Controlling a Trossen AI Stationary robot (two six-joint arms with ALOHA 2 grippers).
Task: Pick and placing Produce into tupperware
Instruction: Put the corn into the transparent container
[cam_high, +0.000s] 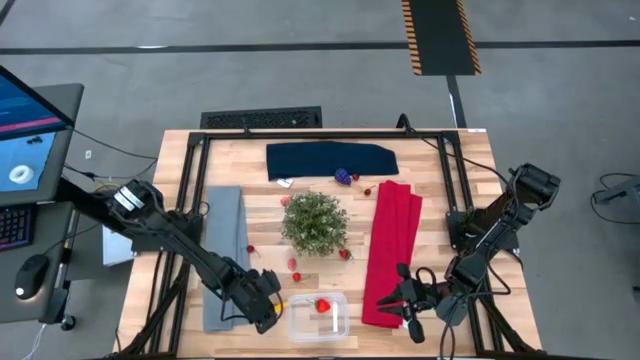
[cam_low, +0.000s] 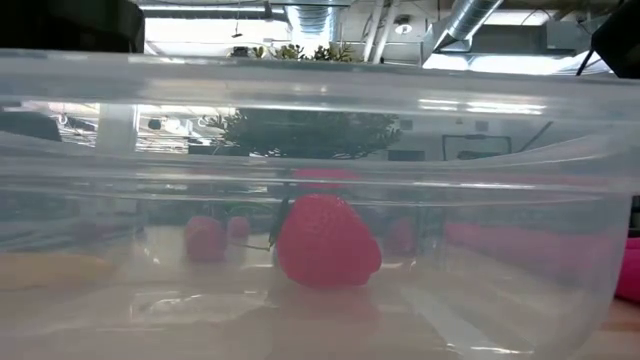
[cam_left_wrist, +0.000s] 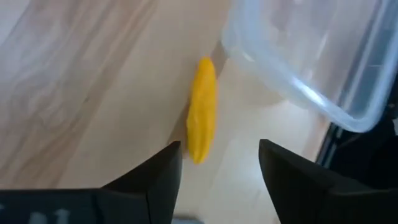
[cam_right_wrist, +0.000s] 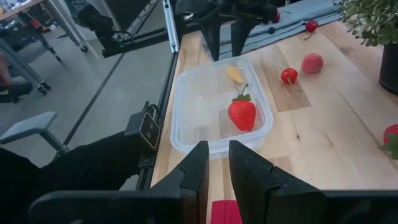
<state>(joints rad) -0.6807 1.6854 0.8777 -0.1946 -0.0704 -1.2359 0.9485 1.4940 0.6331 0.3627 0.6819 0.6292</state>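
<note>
— How does your left gripper (cam_left_wrist: 217, 165) stand?

— Its fingers are spread, with nothing between them. It hangs low over the wooden table (cam_high: 440, 180) at the near edge, just left of the plastic tub (cam_high: 318, 316). A yellow piece (cam_left_wrist: 202, 118) lies flat on the wood right ahead of the fingers, beside the tub's corner; you cannot tell whether it touches the wall.

— And your right one?

— Your right gripper (cam_right_wrist: 214, 163) sits just right of the tub, above the near end of the red cloth (cam_high: 392, 245). Its fingers leave only a narrow gap, and nothing is in it.

— What is in the tub?

— One strawberry (cam_right_wrist: 242, 114), lying on the floor of it.

— The rest of the table?

— A green plant (cam_high: 316, 221) in the middle, a grey cloth (cam_high: 226, 250) on the left, a dark blue cloth (cam_high: 330, 160) at the far side. A purple grape cluster (cam_high: 343, 177) and small red berries (cam_high: 293, 264) lie loose around the plant. The floor is grey, and a monitor (cam_high: 25, 130) stands at the far left.
</note>
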